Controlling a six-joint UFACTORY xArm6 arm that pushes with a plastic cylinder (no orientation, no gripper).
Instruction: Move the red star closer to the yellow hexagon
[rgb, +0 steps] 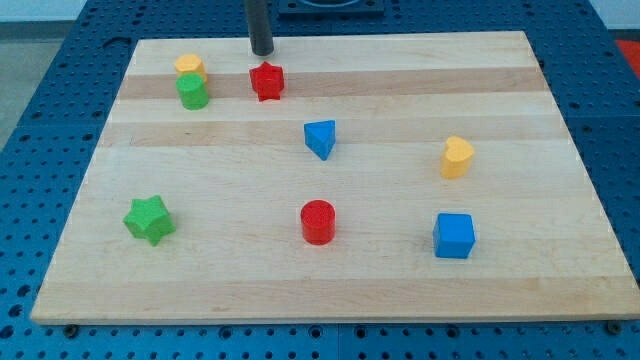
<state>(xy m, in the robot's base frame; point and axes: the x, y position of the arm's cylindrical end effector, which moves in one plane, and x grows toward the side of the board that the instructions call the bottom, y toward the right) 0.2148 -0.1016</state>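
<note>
The red star (267, 81) lies near the view's top, left of centre, on the wooden board (400, 290). The yellow hexagon (189, 67) sits to its left, close to the board's top left, with a green cylinder (192, 92) touching its lower side. My tip (262, 53) stands just above the red star, a small gap away from it, at the board's top edge. The rod rises out of the view's top.
A blue triangular block (320, 138) lies near the centre. A yellow heart (457, 157) sits at the right. A green star (149, 220) is at lower left, a red cylinder (318, 221) at lower centre, a blue cube (454, 236) at lower right.
</note>
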